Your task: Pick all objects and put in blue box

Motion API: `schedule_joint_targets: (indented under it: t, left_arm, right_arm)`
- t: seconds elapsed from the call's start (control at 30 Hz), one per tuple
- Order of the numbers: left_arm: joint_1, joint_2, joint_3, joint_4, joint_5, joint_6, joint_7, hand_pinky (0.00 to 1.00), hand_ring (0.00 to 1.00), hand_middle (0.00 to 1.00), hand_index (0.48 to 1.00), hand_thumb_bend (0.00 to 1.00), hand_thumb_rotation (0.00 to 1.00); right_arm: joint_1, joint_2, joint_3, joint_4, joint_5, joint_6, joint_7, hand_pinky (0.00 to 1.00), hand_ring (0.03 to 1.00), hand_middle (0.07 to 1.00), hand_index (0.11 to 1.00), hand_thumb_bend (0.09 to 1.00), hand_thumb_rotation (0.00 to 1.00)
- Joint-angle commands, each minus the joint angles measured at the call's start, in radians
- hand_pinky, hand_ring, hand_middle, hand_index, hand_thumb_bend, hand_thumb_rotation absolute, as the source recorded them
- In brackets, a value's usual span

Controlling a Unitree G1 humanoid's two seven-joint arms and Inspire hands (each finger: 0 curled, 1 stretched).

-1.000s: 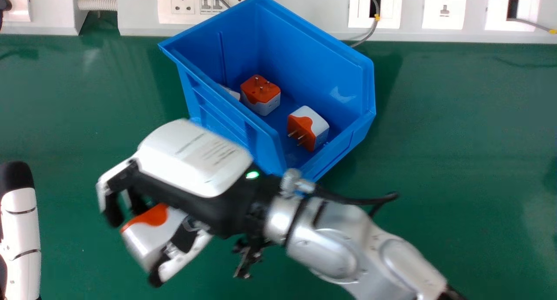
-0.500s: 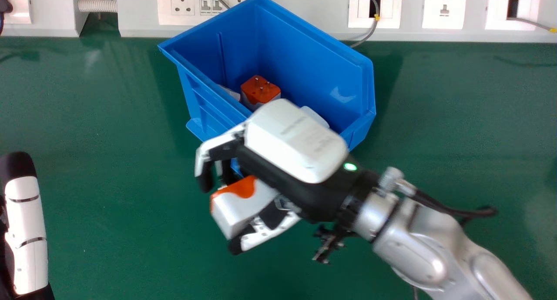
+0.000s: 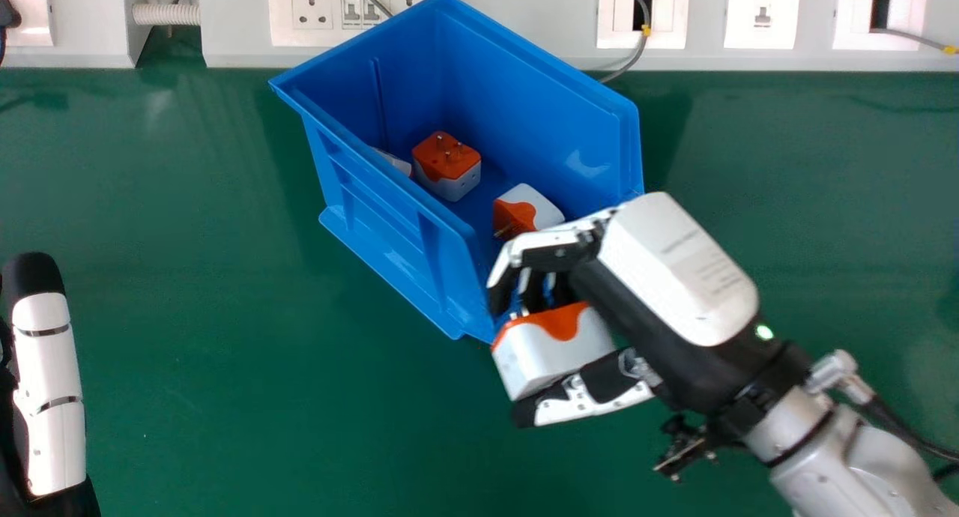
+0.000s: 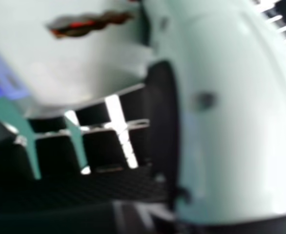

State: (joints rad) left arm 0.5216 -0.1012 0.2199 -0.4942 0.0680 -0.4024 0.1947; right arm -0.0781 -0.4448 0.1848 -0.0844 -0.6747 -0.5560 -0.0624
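**White-and-orange plug (image 3: pixel 551 352) clamped in the right hand (image 3: pixel 667 285), at the blue box's (image 3: pixel 382 210) near corner**

The left hand (image 3: pixel 49 389) lies well apart from the blue box, near and to its left, with the fingers that show held straight over the green table (image 3: pixel 262 367).

The right hand comes in from the near right side of the blue box. Its fingers are bent over one side of the held plug and its thumb (image 4: pixel 231 117) presses the other; in the right hand view the thumb's black pad meets the pale casing. Whether hand or plug touches the blue box I cannot tell. The back of the hand carries small grey print, too fine to make out, and a green light glows at the wrist. That hand hides the blue box's near right end, so its low front lip is covered.

Inside the blue box, a white-and-orange plug (image 3: pixel 524 202) sits near that end, partly behind the fingers. Farther in, another plug (image 3: pixel 453 181) has its orange face and pins up. Just left of it, a white piece (image 3: pixel 395 161) peeps past the side wall.

Behind the blue box runs a white panel (image 3: pixel 524 22) with sockets (image 3: pixel 312 7) and a grey cable (image 3: pixel 639 49).
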Motion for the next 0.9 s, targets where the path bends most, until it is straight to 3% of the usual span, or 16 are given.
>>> schedule_joint_targets:
  t: [0.0, 0.1, 0.33, 0.43, 0.67, 0.8, 0.87]
  left_arm:
    - [-0.006, 0.007, 0.011, -0.01, 0.004, -0.009, -0.004, 1.0, 1.0, 0.99, 0.979, 0.49, 0.83]
    - [-0.011, 0.009, 0.015, -0.005, -0.001, -0.013, -0.008, 1.0, 1.0, 0.98, 0.97, 0.52, 0.81]
    - [-0.013, 0.007, 0.019, -0.008, 0.006, -0.013, -0.015, 1.0, 1.0, 0.99, 0.972, 0.46, 0.82]
    - [-0.011, 0.004, 0.017, -0.014, 0.002, 0.001, -0.019, 1.0, 1.0, 0.98, 0.968, 0.48, 0.81]
    - [-0.011, 0.011, 0.021, -0.008, 0.024, 0.001, -0.026, 1.0, 1.0, 0.99, 0.978, 0.51, 0.83]
    - [-0.009, 0.012, 0.017, -0.009, 0.01, 0.003, -0.037, 1.0, 1.0, 1.0, 0.989, 0.53, 0.83]
    - [-0.006, 0.01, 0.018, -0.009, 0.011, 0.002, -0.04, 1.0, 1.0, 1.0, 0.992, 0.53, 0.83]
  right_arm:
    - [-0.009, -0.014, -0.041, -0.009, 0.024, -0.004, -0.026, 0.06, 0.09, 0.145, 0.47, 0.483, 0.15]
    - [-0.052, -0.018, -0.052, 0.052, -0.02, -0.019, -0.074, 0.06, 0.097, 0.154, 0.47, 0.485, 0.15]
    - [-0.201, 0.001, -0.024, 0.21, -0.092, 0.016, -0.149, 0.06, 0.096, 0.156, 0.47, 0.484, 0.15]
    - [-0.29, 0.016, 0.004, 0.292, -0.108, 0.026, -0.163, 0.06, 0.101, 0.164, 0.47, 0.484, 0.15]
    - [-0.492, 0.1, 0.101, 0.483, -0.167, 0.08, -0.21, 0.08, 0.116, 0.179, 0.469, 0.482, 0.16]
    - [-0.608, 0.139, 0.161, 0.569, -0.206, 0.127, -0.205, 0.1, 0.151, 0.223, 0.47, 0.482, 0.16]
    - [-0.669, 0.161, 0.186, 0.639, -0.21, 0.135, -0.214, 0.12, 0.175, 0.247, 0.471, 0.483, 0.15]
